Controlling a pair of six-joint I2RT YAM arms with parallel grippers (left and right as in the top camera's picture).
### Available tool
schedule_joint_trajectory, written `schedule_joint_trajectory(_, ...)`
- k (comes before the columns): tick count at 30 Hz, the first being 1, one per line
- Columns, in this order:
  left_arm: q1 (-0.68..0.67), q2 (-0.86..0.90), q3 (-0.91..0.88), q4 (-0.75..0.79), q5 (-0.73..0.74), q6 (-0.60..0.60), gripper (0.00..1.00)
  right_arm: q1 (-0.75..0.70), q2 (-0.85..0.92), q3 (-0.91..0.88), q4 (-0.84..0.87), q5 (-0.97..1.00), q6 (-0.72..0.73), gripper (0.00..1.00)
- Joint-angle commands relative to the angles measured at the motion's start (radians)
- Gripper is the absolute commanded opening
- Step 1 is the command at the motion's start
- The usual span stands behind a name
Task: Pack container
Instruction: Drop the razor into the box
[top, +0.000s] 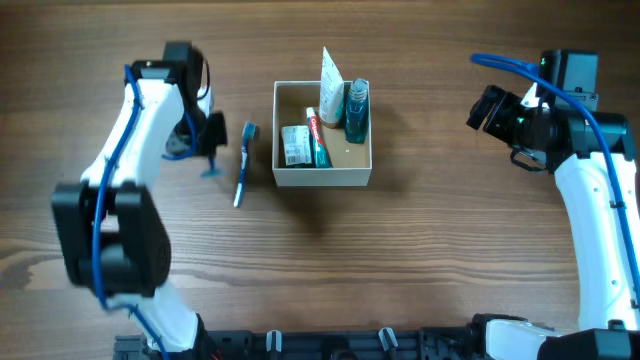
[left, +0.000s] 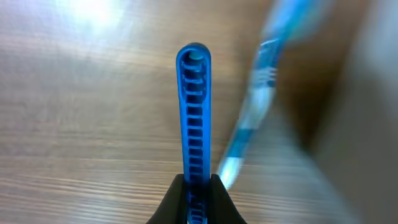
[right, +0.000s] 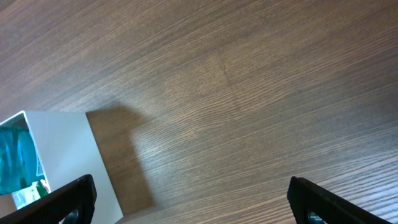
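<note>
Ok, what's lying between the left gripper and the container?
A blue toothbrush, lying flat between the left gripper and the container; the overhead view shows it.

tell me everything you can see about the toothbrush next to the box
The toothbrush is slim, blue and white, plastic by its look, its head seemingly at the end away from the robot. It lies flat on the wooden table, roughly parallel to the left wall of the container, outside it with a gap between them. The left gripper sits just to its left and is not holding it. The left wrist view shows it only blurred.
</note>
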Motion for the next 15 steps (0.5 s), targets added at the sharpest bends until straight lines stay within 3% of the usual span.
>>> schedule_joint_trajectory(1,-0.108,-0.135,0.049,0.065,0.074,-0.108,0.04,-0.002,0.001,0.006,0.003,-0.005,-0.005,1.00)
schedule_joint_trajectory(8,-0.277,-0.113,0.048,0.230,0.064,-0.149,0.04,-0.002,0.001,0.006,0.003,-0.005,-0.005,1.00)
schedule_joint_trajectory(15,-0.297,0.037,0.048,0.315,0.128,-0.201,0.04,-0.002,0.001,0.006,0.003,-0.005,-0.004,1.00)
